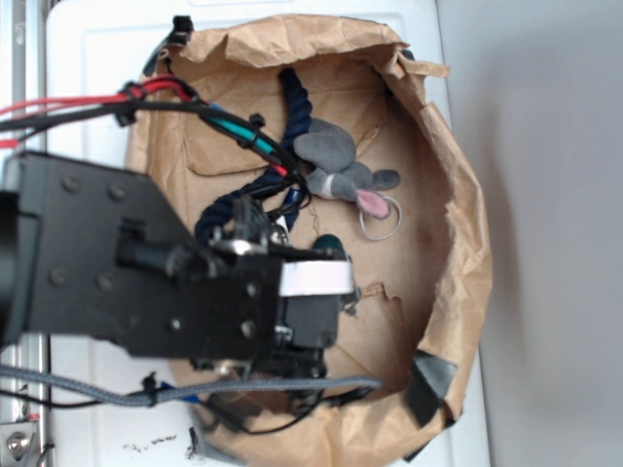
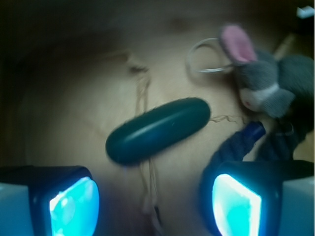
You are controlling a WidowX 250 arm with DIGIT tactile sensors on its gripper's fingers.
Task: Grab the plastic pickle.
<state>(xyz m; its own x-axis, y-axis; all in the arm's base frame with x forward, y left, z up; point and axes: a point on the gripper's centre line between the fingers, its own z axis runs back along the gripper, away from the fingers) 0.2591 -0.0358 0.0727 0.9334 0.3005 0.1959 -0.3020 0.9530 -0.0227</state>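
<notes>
One pickle whole in wrist view, mostly arm-hidden in exterior

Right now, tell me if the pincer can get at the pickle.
Probably yes. The pincer is open, the pickle lies bare between its fingers' lines, apart from the rope and mouse.

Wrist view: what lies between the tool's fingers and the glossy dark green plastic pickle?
Only bare brown paper with a thin loose thread; nothing blocks the tool from the pickle in the wrist view.
</notes>
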